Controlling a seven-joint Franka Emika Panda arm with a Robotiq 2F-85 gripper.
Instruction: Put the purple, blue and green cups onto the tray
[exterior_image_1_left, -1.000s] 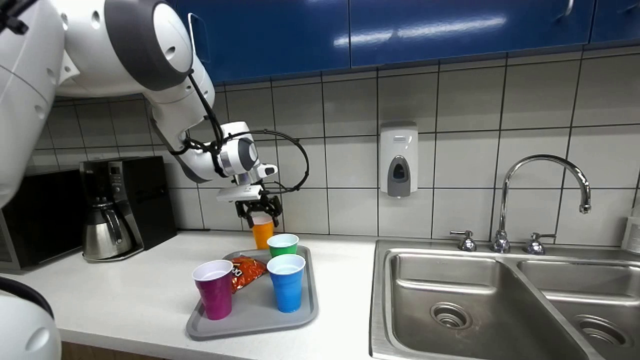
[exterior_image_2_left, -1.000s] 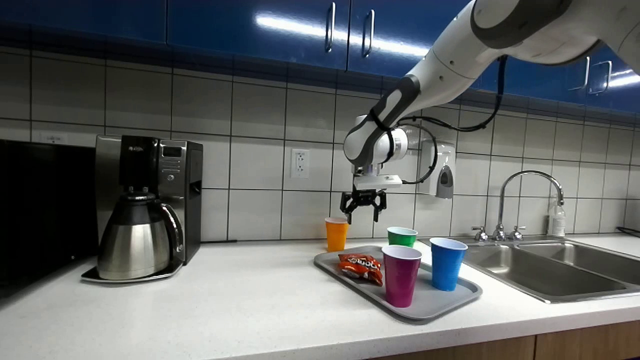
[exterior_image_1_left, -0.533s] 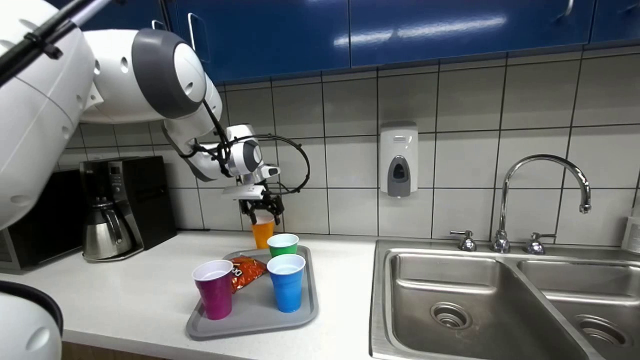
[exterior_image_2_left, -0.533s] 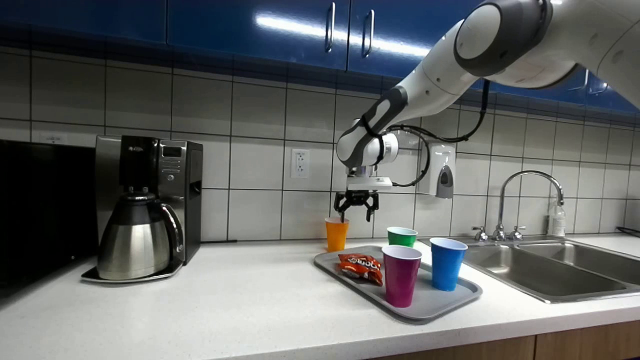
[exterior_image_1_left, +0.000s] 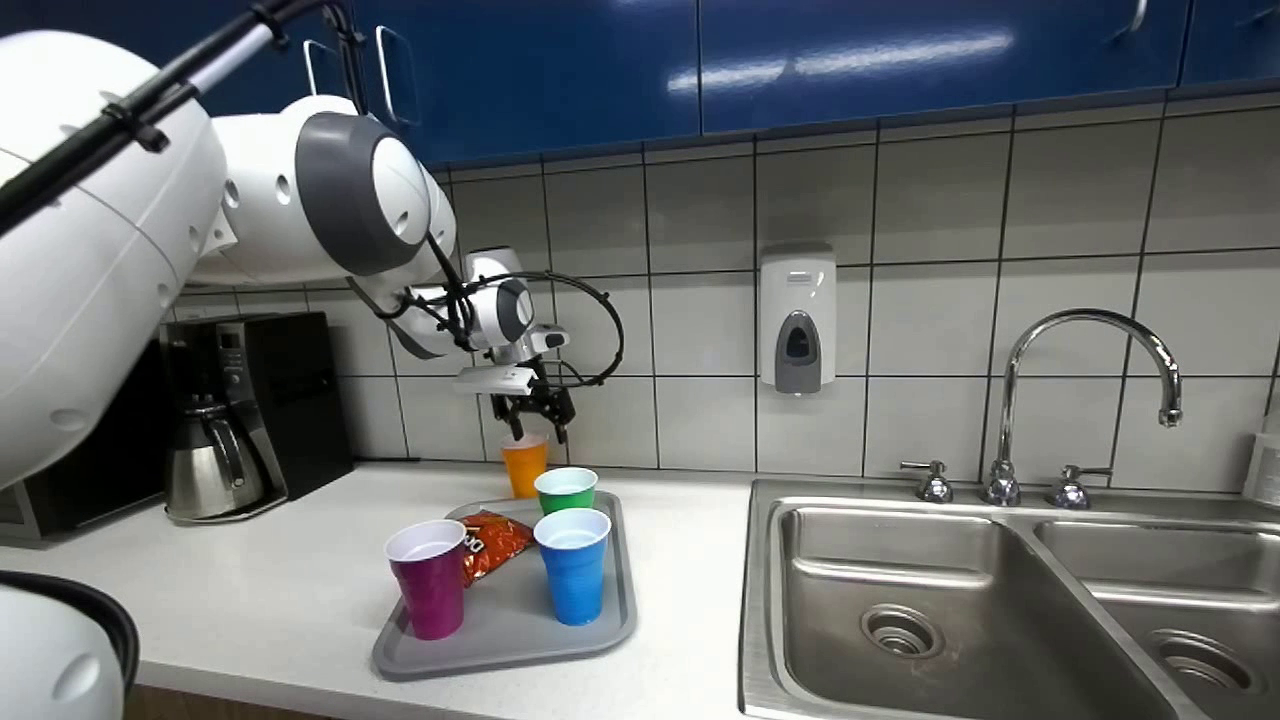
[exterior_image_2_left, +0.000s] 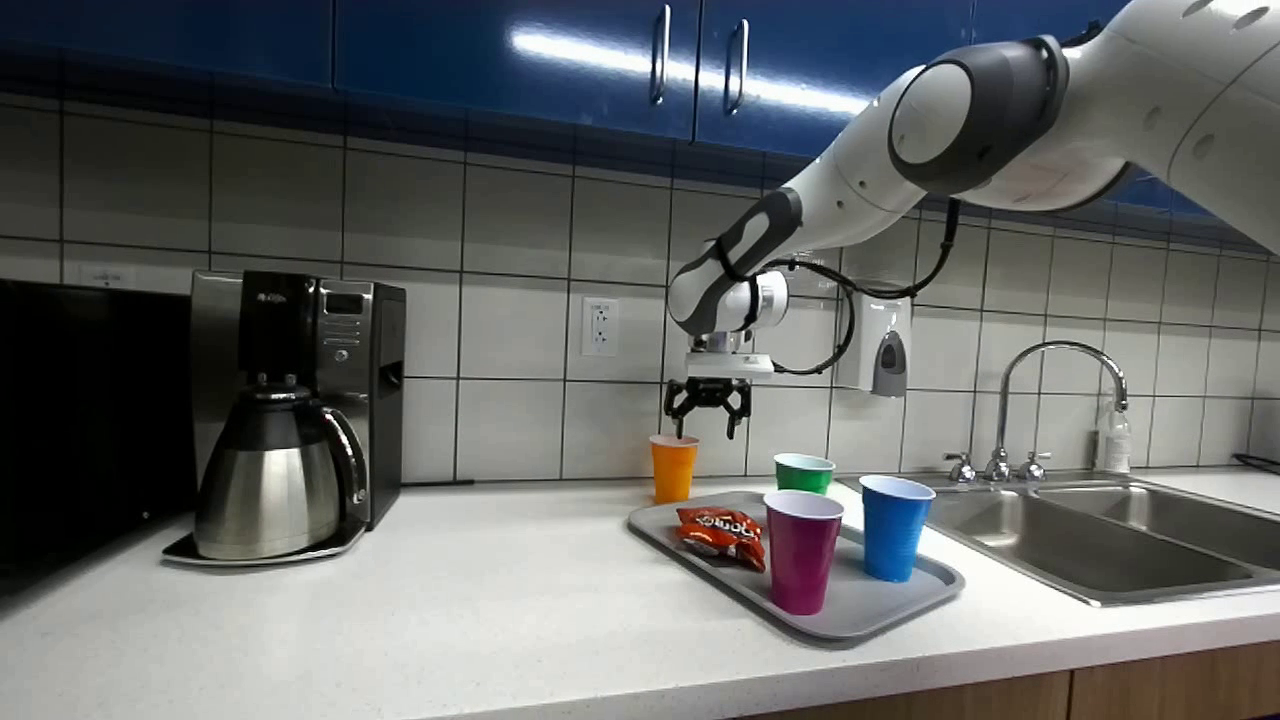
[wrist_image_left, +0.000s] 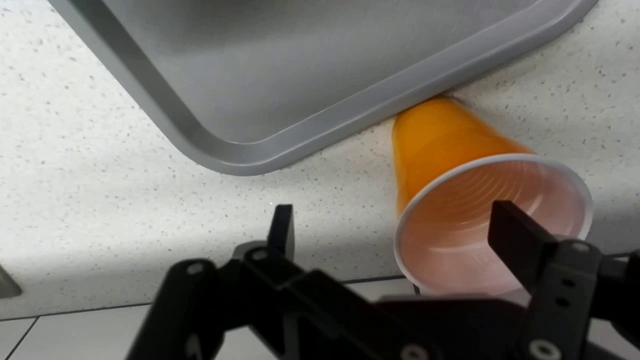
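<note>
On the tray (exterior_image_1_left: 520, 628), in an exterior view: purple cup (exterior_image_1_left: 430, 595), blue cup (exterior_image_1_left: 576, 585) and green cup (exterior_image_1_left: 567, 494), upright; the blue cup masks part of the green cup's base. Placing judged complete. In an exterior view: claw (exterior_image_2_left: 705, 432) spread wide, holding nothing, near the orange cup (exterior_image_2_left: 673, 470) beside the tray. Next move should be a careful descent to grip that cup. Wrist view: one finger (wrist_image_left: 517, 240) overlaps the orange cup's mouth; inside or above, cannot tell. Tray cut off.
</note>
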